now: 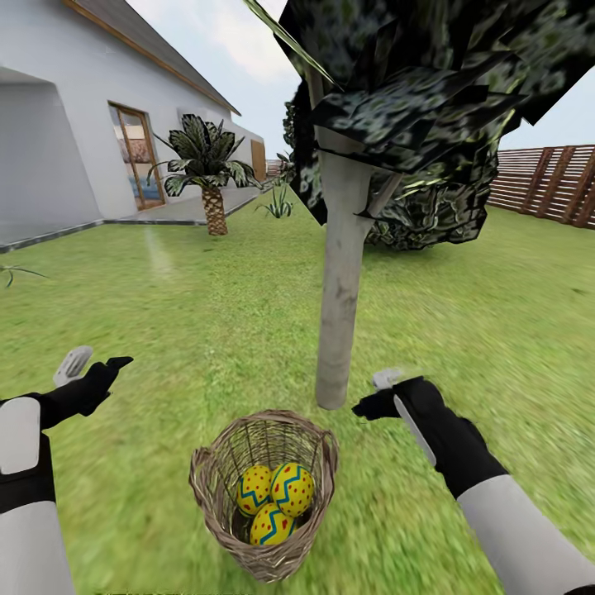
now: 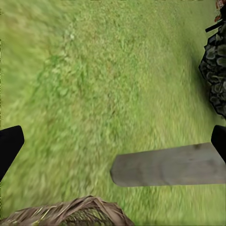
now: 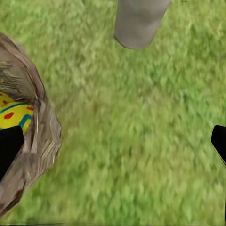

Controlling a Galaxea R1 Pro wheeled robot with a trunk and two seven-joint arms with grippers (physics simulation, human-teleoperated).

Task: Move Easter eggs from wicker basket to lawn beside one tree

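Three Easter eggs (image 1: 273, 498) in wicker basket (image 1: 216, 487) on lawn (image 1: 165, 330) beside tree (image 1: 340, 289); left gripper (image 1: 92, 364) and right gripper (image 1: 378, 395) jaws wide, empty.

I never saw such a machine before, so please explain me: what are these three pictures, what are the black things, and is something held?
They are simulator renders from a two-armed robot. The large picture looks down from its head: the left gripper and right gripper hang open, holding nothing. Between them a wicker basket stands on the lawn with three Easter eggs inside, just before a tree. The other two pictures come from cameras near each gripper; the black shapes at their edges are the fingers.
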